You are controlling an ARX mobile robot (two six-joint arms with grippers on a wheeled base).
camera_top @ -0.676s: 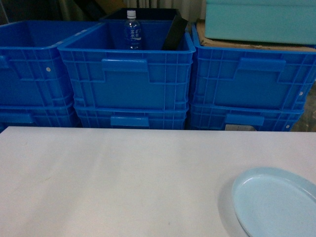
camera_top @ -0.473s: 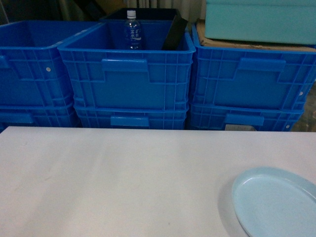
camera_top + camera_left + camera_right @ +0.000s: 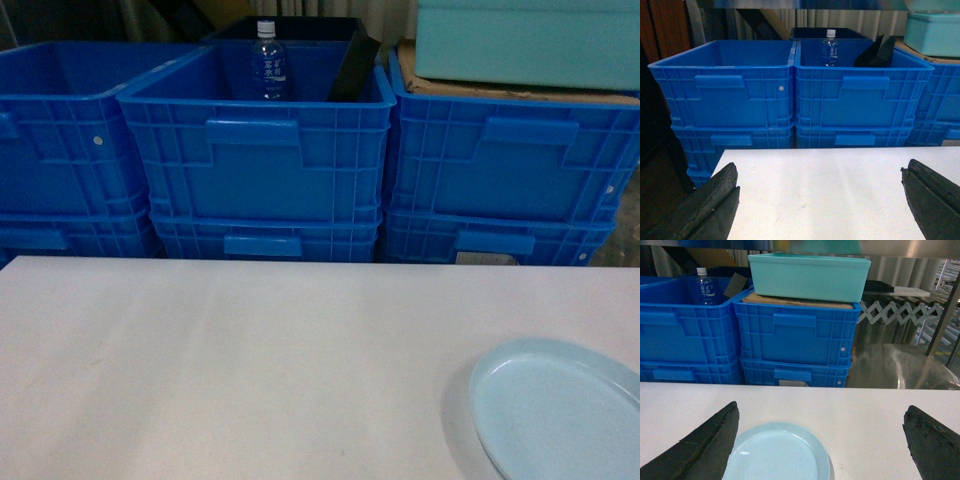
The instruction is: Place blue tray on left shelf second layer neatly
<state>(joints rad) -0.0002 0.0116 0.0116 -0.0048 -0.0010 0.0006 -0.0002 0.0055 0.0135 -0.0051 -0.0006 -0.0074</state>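
The pale blue tray (image 3: 555,410) lies flat on the white table (image 3: 250,350) at its near right corner, partly cut off by the frame. In the right wrist view the blue tray (image 3: 777,452) sits low and left between the dark fingers of my right gripper (image 3: 822,407), which is open and touches nothing. My left gripper (image 3: 820,170) is open over bare tabletop with nothing between its fingers. Neither gripper shows in the head view. A shiny steel crossbar (image 3: 790,4) runs above the crates; I cannot tell which shelf layer it belongs to.
Stacked royal-blue crates (image 3: 260,160) line the far table edge. The middle one holds a water bottle (image 3: 267,62) and a black object (image 3: 352,70). A teal bin (image 3: 807,275) sits on cardboard atop the right stack. A steel upright (image 3: 942,322) stands at far right.
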